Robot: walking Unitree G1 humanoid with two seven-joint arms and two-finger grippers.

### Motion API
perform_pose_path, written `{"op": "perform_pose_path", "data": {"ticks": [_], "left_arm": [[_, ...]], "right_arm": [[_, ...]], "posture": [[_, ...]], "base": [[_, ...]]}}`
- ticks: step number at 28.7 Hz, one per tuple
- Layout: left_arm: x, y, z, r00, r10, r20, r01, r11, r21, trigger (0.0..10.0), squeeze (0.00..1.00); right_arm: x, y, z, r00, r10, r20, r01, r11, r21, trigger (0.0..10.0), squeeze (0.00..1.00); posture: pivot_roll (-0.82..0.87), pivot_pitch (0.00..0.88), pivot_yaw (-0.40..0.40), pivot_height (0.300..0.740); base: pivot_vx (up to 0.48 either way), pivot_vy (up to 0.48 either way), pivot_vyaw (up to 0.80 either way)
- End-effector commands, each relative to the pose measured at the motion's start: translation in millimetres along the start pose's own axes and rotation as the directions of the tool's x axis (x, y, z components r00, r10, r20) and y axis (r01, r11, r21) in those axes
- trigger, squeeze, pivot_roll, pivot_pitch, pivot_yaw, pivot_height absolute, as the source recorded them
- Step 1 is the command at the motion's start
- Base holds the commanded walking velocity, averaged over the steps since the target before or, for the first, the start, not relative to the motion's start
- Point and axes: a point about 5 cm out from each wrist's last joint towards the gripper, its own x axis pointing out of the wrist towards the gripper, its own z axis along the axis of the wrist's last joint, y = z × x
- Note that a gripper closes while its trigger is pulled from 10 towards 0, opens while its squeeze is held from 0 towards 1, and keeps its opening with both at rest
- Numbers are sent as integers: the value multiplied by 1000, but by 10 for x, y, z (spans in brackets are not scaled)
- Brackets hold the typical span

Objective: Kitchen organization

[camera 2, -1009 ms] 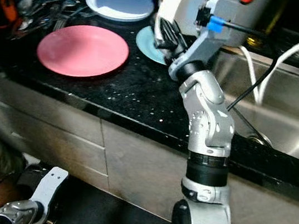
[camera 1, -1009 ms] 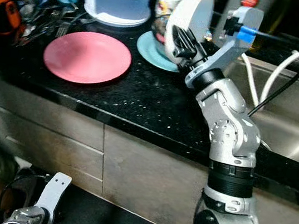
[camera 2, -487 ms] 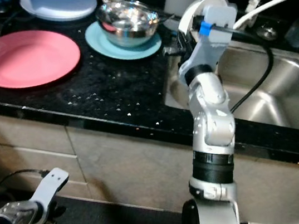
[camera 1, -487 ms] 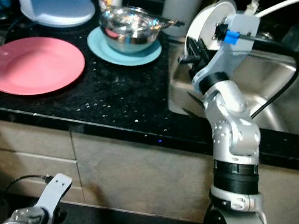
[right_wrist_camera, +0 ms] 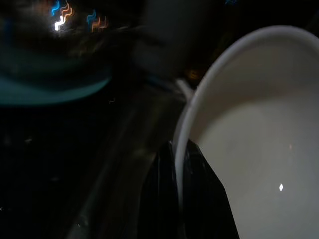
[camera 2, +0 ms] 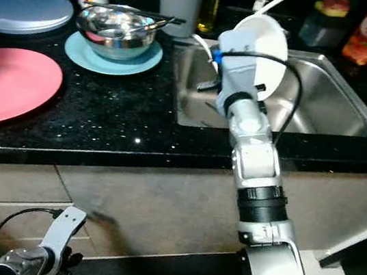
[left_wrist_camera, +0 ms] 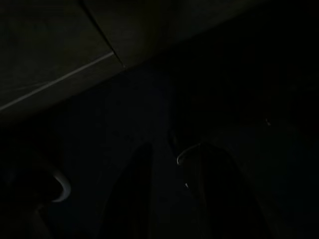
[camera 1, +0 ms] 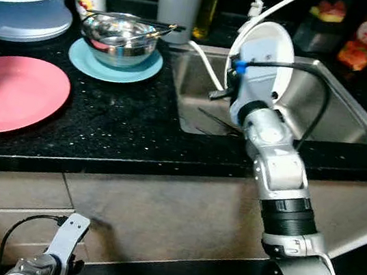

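Right gripper (right_wrist_camera: 182, 199) jaws clamped on white bowl (camera 1: 270, 54) rim, now carried off the counter (camera 1: 136, 130) over the sink (camera 1: 352, 121); likely rinsing or depositing next; left gripper's jaws too dark to tell.

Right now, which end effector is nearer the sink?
Right. The right end effector hangs over the sink, shut on the white bowl's rim. The left end effector hangs low by the cabinet fronts, well below the counter.
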Motion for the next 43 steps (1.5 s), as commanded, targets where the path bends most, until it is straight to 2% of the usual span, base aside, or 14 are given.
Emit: {"op": "perform_pose_path", "data": {"ticks": [1, 15, 18, 19, 24, 26, 27, 35, 37, 38, 39, 40, 41, 43], "left_arm": [[2, -31, -86, 999, -12, -31, 12, 1000, 0, 10000, 0], [8, -69, -135, 999, -23, -23, 22, 1000, -22, 10000, 0], [4, -80, -175, 999, -30, -27, 29, 999, -29, 10000, 0], [-1, -86, -208, 999, -36, -32, 35, 999, -32, 10000, 0], [-3, -92, -229, 999, -41, -36, 40, 999, -35, 10000, 0], [-3, -96, -235, 998, -43, -36, 42, 998, -37, 10000, 0], [-3, -97, -236, 998, -43, -36, 42, 998, -37, 10000, 0], [-2, -92, -221, 998, -43, -37, 42, 999, -35, 10000, 0], [-3, -85, -213, 998, -41, -37, 40, 999, -33, 10000, 0], [-3, -81, -208, 999, -39, -36, 38, 999, -32, 10000, 0], [-3, -78, -204, 999, -38, -36, 37, 999, -31, 10000, 0], [-3, -78, -204, 999, -38, -36, 37, 999, -31, 10000, 0], [-3, -76, -200, 999, -37, -35, 36, 999, -31, 10000, 0], [-4, -66, -188, 999, -33, -34, 32, 999, -29, 10000, 0]], "right_arm": [[52, 56, -33, 1000, 28, -9, -28, 998, -61, 10000, 0], [259, -42, -202, 987, -12, -161, -28, 969, -246, 10000, 0], [274, -191, -255, 972, -45, -231, -28, 953, -302, 10000, 0], [266, -334, -318, 950, -65, -305, -50, 933, -357, 10000, 0], [238, -467, -371, 932, -92, -351, -61, 914, -400, 10000, 0], [223, -519, -406, 924, -104, -368, -54, 918, -393, 10000, 522], [218, -535, -417, 922, -109, -372, -48, 920, -390, 10000, 1000], [224, -567, -409, 925, -118, -361, -22, 933, -360, 10000, 1000], [269, -560, -270, 958, -102, -268, 23, 959, -283, 10000, 1000], [293, -545, -179, 975, -83, -207, 38, 976, -213, 10000, 804], [312, -524, -91, 988, -58, -144, 39, 991, -128, 10000, 302], [312, -524, -91, 988, -58, -144, 39, 991, -128, 10000, 302], [324, -505, 2, 997, -30, -72, 28, 999, -30, 10000, 0], [314, -444, 151, 996, 41, 81, -57, 977, 204, 10000, 0]], "posture": [[38, 112, -13, 740], [68, 173, -46, 740], [63, 199, -50, 740], [59, 213, -50, 740], [59, 221, -49, 740], [59, 225, -50, 740], [59, 225, -50, 740], [64, 221, -39, 740], [64, 213, -34, 740], [64, 210, -33, 740], [62, 204, -30, 740], [62, 204, -30, 740], [62, 201, -29, 740], [58, 185, -17, 740]], "base": [[0, 0, 0], [0, 0, 0], [0, 0, 0], [0, 0, 0], [0, 0, 0], [0, 0, 0], [0, 0, 0], [0, 0, 0], [0, 0, 0], [0, 0, 0], [0, 0, 0], [0, 0, 0], [0, 0, 0], [0, 0, 0]]}}
